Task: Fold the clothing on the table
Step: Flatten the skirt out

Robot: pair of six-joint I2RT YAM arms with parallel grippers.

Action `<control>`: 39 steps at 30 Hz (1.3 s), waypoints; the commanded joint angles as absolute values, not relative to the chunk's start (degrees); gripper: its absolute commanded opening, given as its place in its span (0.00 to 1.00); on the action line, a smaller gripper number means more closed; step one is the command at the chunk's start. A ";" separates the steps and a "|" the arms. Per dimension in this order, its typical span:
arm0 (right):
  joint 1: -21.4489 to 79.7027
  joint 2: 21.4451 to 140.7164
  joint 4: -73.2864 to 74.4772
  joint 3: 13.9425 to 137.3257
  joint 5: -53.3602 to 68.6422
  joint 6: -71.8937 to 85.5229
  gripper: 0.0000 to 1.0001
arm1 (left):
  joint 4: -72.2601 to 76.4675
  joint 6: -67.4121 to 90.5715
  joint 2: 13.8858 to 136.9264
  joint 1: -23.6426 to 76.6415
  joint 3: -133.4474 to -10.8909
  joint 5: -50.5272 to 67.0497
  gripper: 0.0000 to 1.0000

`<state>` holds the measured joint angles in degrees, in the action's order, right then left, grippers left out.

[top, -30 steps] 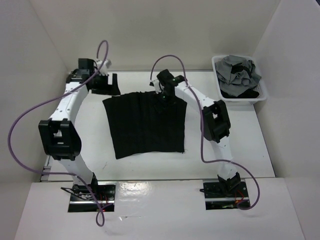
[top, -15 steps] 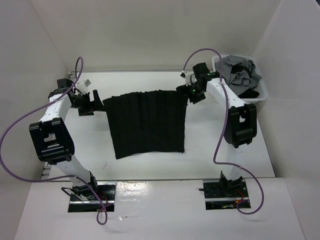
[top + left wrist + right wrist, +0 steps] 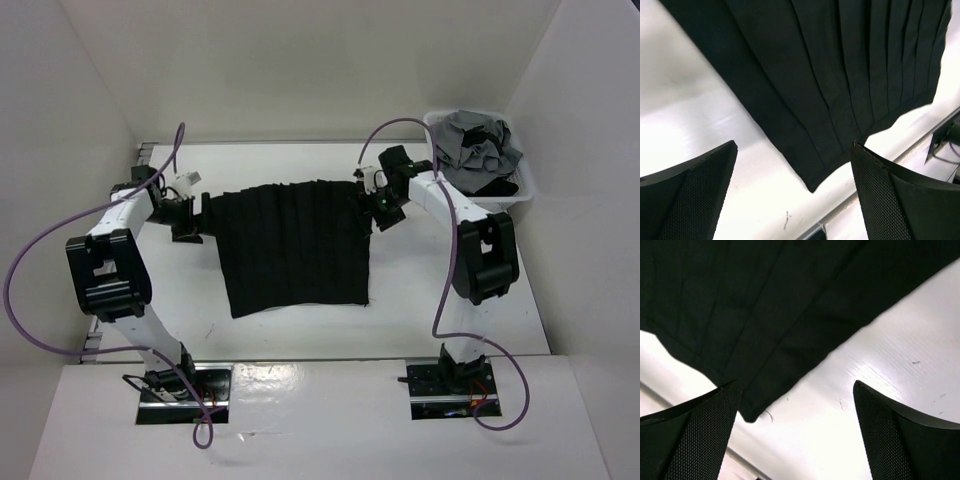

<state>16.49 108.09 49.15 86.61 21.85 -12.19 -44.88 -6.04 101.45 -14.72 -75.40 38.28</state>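
The clothing [image 3: 295,245], a black ribbed garment, lies spread flat on the white table [image 3: 450,300]. My left gripper [image 3: 190,215] hovers at its far left corner, open and holding nothing. In the left wrist view the clothing [image 3: 805,75] fills the top, and its corner points down between the two spread fingers [image 3: 690,200] of my left gripper [image 3: 795,144]. My right gripper [image 3: 378,205] is at the far right corner, also open and empty. The right wrist view shows the clothing [image 3: 740,305], with its corner beside the left finger [image 3: 690,435] of my right gripper [image 3: 796,382].
A white basket [image 3: 432,150] holding a grey garment [image 3: 480,140] stands at the back right, close behind my right arm. White walls enclose the table on three sides. A metal rail [image 3: 840,220] runs along the far table edge just beyond the garment's corners.
My right gripper swung from the garment's far middle out to its far right corner. My left gripper came in from the back left to the far left corner. Both stayed open.
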 commanded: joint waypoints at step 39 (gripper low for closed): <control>44.03 133.15 37.18 108.90 -2.45 22.05 0.97 | -37.71 -0.09 80.33 -21.36 -67.24 12.48 0.99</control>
<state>43.38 131.37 41.17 107.59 -1.17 19.57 -37.82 1.30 82.08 -20.97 -67.37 13.26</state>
